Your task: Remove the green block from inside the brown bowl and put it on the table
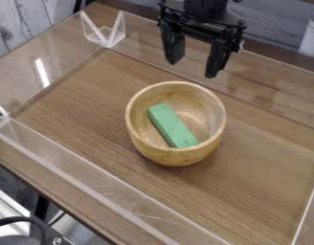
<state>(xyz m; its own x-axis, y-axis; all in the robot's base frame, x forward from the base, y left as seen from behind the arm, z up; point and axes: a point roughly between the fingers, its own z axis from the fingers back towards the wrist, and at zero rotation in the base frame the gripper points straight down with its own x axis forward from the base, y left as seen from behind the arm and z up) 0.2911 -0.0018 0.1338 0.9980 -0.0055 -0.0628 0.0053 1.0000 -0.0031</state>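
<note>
Where the wood-grain counter stretches across the view, a round light-brown bowl stands upright near the middle, its thick wall showing and its mouth facing up. Inside it lies the green block, a plain bar resting on the bowl's floor and running at a slant, one end towards the upper left and the other towards the lower right, close to the near wall. Above and behind the bowl, near the far edge of the counter, hangs the black end effector, pointing downwards. Its two fingers are spread apart with counter visible between them, and neither touches the bowl or the block. Low clear walls border the counter, and a clear, angular piece stands at the upper left. Dark cables curl at the lower left corner, though what they join is hard to make out from this angle.
</note>
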